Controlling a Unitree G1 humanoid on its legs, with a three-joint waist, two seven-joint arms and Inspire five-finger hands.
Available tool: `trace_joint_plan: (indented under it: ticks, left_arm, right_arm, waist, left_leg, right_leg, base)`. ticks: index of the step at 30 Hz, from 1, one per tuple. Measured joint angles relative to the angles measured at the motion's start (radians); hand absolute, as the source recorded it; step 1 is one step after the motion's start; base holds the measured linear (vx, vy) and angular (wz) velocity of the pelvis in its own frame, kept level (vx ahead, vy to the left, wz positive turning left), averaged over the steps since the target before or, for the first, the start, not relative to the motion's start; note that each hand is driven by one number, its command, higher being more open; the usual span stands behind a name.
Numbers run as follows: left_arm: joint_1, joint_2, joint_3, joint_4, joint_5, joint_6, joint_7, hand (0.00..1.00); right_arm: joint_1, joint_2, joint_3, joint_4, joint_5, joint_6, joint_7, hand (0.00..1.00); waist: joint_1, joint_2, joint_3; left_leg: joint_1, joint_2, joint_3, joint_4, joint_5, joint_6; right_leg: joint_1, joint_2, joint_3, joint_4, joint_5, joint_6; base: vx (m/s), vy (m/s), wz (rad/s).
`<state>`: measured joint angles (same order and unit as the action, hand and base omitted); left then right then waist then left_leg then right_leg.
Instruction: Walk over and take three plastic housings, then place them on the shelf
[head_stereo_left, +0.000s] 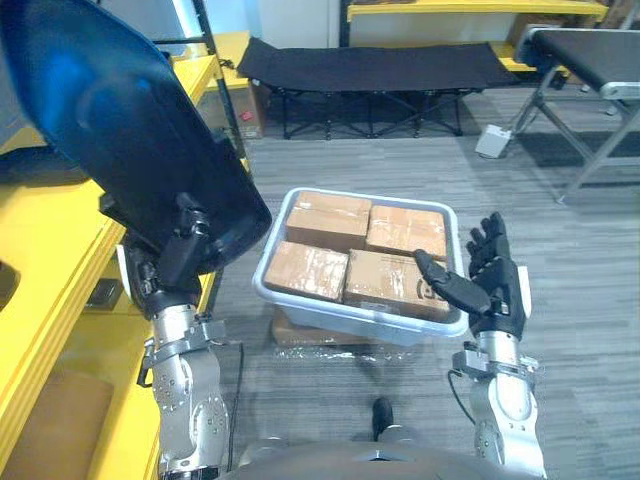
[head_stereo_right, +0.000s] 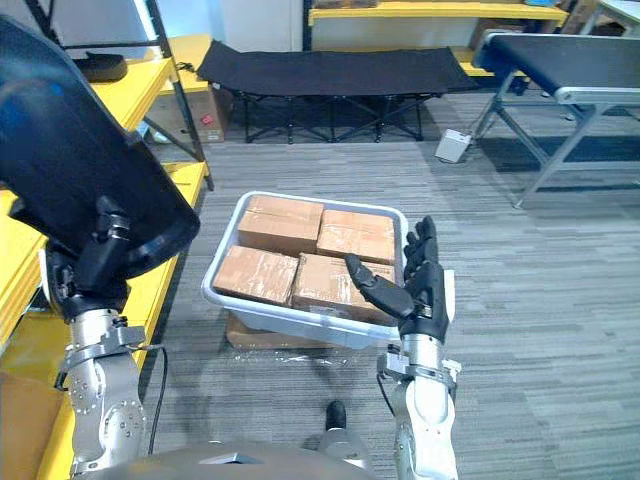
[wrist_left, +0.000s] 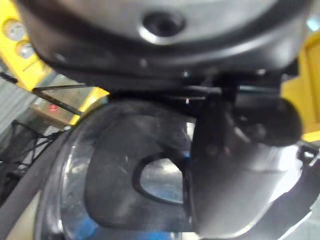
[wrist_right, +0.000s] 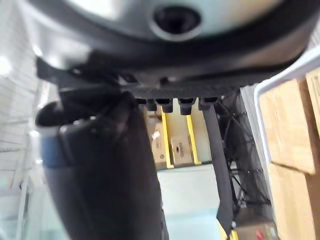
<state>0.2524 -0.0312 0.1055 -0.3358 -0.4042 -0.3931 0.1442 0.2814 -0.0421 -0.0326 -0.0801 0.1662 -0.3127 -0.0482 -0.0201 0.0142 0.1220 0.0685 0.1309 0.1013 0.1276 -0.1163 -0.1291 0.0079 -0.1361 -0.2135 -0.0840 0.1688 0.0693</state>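
Observation:
A large dark glossy plastic housing (head_stereo_left: 110, 130) is held up at the left, over the yellow shelf (head_stereo_left: 50, 240). My left hand (head_stereo_left: 170, 262) is shut on its lower edge; in the left wrist view the thumb (wrist_left: 240, 165) presses on the housing's curved shell (wrist_left: 120, 195). My right hand (head_stereo_left: 492, 282) is raised at the right with straight fingers, open and holding nothing. It stands just beside the near right corner of a grey bin (head_stereo_left: 335, 314).
The grey bin holds several taped cardboard boxes (head_stereo_left: 330, 225) and rests on a flat carton (head_stereo_left: 300, 335) on the floor. A black folding cot (head_stereo_left: 370, 65) stands at the back, and a conveyor (head_stereo_left: 590, 45) on metal legs at the far right.

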Motion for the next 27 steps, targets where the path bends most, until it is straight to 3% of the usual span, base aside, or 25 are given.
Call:
trace_joint_plan:
  ticks: [4, 7, 10, 12, 14, 15, 17, 20, 22, 25, 27]
  left_arm:
    - [0.012, -0.002, 0.061, -0.031, 0.008, 0.000, -0.006, 0.00]
    - [0.080, -0.012, 0.145, -0.040, -0.168, 0.000, -0.070, 0.00]
    - [0.143, -0.029, 0.196, -0.058, -0.245, 0.000, -0.076, 0.00]
    - [0.166, -0.037, 0.208, -0.062, -0.263, 0.002, -0.090, 0.00]
    - [0.182, -0.042, 0.208, -0.074, -0.263, 0.010, -0.118, 0.00]
    - [0.182, -0.042, 0.205, -0.087, -0.263, 0.028, -0.150, 0.00]
    - [0.183, -0.041, 0.180, -0.104, -0.263, 0.047, -0.219, 0.00]
    - [0.182, -0.040, 0.164, -0.135, -0.263, 0.063, -0.302, 0.00]
    - [0.180, -0.031, 0.127, -0.140, -0.263, 0.070, -0.346, 0.00]
    - [0.163, 0.009, 0.064, -0.138, -0.270, 0.091, -0.379, 0.00]
    - [0.131, 0.030, 0.027, -0.132, -0.269, 0.100, -0.386, 0.00]
  right_arm:
    - [-0.073, -0.008, 0.053, 0.101, -0.044, 0.001, -0.004, 1.00]
    - [-0.136, -0.043, 0.105, 0.110, -0.083, 0.000, -0.008, 1.00]
    - [-0.183, -0.045, 0.110, 0.110, -0.081, -0.003, -0.011, 1.00]
    - [-0.189, -0.044, 0.110, 0.109, -0.076, -0.003, -0.009, 1.00]
    - [-0.184, -0.040, 0.111, 0.108, -0.061, -0.003, -0.006, 1.00]
    - [-0.174, -0.040, 0.109, 0.106, -0.062, -0.003, -0.008, 1.00]
    - [-0.162, -0.041, 0.094, 0.103, -0.063, -0.001, -0.012, 1.00]
    - [-0.147, -0.031, 0.096, 0.093, -0.073, 0.001, -0.017, 1.00]
    - [-0.080, -0.031, 0.080, 0.031, -0.050, 0.001, -0.003, 1.00]
    - [-0.004, -0.030, 0.042, -0.015, 0.003, -0.005, 0.034, 1.00]
    - [0.009, -0.030, 0.031, -0.015, 0.027, -0.007, 0.049, 1.00]
  waist:
    - [0.052, 0.004, 0.007]
    - [0.099, 0.001, 0.020]
    - [0.130, -0.010, 0.028]
    - [0.135, -0.014, 0.032]
    - [0.132, -0.018, 0.036]
    - [0.121, -0.021, 0.037]
    - [0.112, -0.022, 0.038]
    - [0.130, -0.022, 0.038]
    - [0.107, -0.012, 0.041]
    - [0.046, -0.029, 0.041]
    - [0.040, -0.033, 0.044]
  left_leg:
    - [-0.012, -0.006, -0.085, -0.012, 0.025, -0.002]
    - [-0.012, -0.006, -0.144, -0.007, 0.027, -0.006]
    - [-0.035, -0.010, -0.195, 0.022, 0.022, -0.004]
    - [-0.054, -0.018, -0.230, 0.042, 0.018, 0.000]
    - [-0.068, -0.020, -0.232, 0.050, 0.016, 0.011]
    - [-0.087, -0.008, -0.186, 0.051, 0.029, 0.028]
    - [-0.094, -0.006, -0.150, 0.019, 0.072, 0.014]
    - [-0.096, -0.036, -0.149, -0.029, 0.095, 0.024]
    - [-0.096, -0.058, -0.185, -0.044, 0.103, 0.035]
    - [-0.095, -0.108, -0.270, -0.045, 0.113, 0.046]
    - [-0.101, -0.121, -0.295, -0.041, 0.130, 0.031]
  right_leg:
    - [0.034, -0.009, -0.086, 0.001, -0.004, 0.005]
    - [0.074, -0.008, -0.145, 0.005, -0.021, 0.006]
    - [0.101, -0.008, -0.196, 0.006, -0.035, 0.010]
    - [0.123, -0.012, -0.236, 0.006, -0.041, 0.011]
    - [0.144, -0.021, -0.278, 0.006, -0.048, 0.018]
    - [0.158, -0.033, -0.320, 0.006, -0.061, 0.025]
    - [0.167, -0.052, -0.358, 0.005, -0.064, 0.038]
    - [0.152, -0.081, -0.355, 0.008, -0.063, 0.056]
    - [0.120, -0.095, -0.251, 0.111, -0.147, 0.095]
    - [0.092, -0.098, -0.076, 0.280, -0.293, 0.084]
    - [0.085, -0.110, -0.058, 0.321, -0.316, 0.084]
  base:
    - [0.01, -0.029, 0.69]
    - [0.01, -0.029, 0.49]
    - [-0.01, -0.016, 0.53]
    - [-0.02, -0.002, 0.55]
    - [-0.03, 0.008, 0.77]
    - [-0.03, 0.005, 1.02]
    - [-0.01, 0.037, 0.83]
    - [0.03, 0.094, 0.27]
    - [0.08, 0.084, 0.52]
    - [0.12, -0.013, 0.91]
    - [0.11, -0.017, 0.59]
